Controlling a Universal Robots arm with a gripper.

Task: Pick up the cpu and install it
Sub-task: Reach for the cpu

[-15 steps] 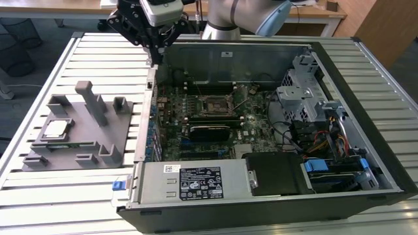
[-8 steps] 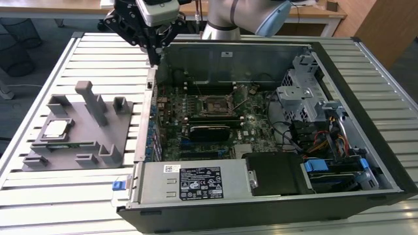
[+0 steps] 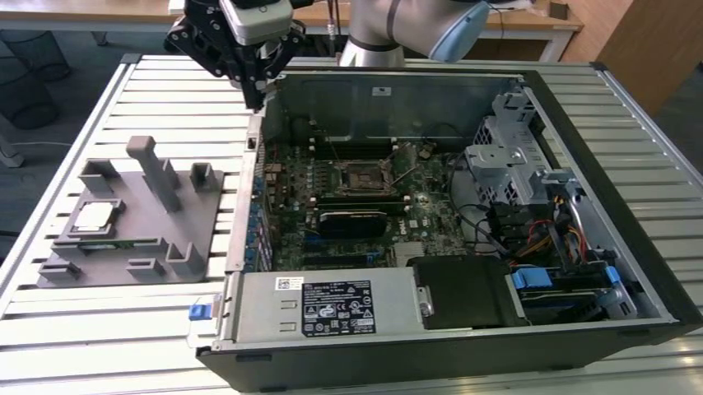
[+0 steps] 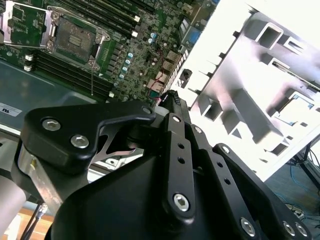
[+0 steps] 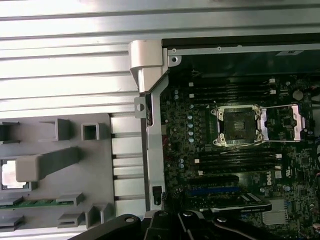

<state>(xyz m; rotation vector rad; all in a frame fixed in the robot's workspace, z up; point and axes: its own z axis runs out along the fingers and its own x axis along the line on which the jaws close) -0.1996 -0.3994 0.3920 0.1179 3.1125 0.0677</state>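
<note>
Gripper (image 3: pixel 259 100) observed at 11 o'clock in the exterior view, hanging over the far corner of the open computer case (image 3: pixel 571 271), at the case wall on the fixture's side. Jaws clenched together, tips meeting, nothing between them. The cpu (image 3: pixel 94 216) lies flat, silvery top plate up, in a recess of the grey fixture (image 3: pixel 132 271) on the slatted desk (image 3: pixel 154 90). It sits at 9 o'clock from the case and at 7 o'clock from the gripper, well apart from it. A green memory stick (image 3: pixel 115 243) lies in the fixture just at 5 o'clock from the cpu. The motherboard socket (image 3: pixel 363 177) sits mid-board at 4 o'clock from the gripper; in the first wrist view the socket (image 5: pixel 236 125) stands unoccupied with its frame swung open.
</note>
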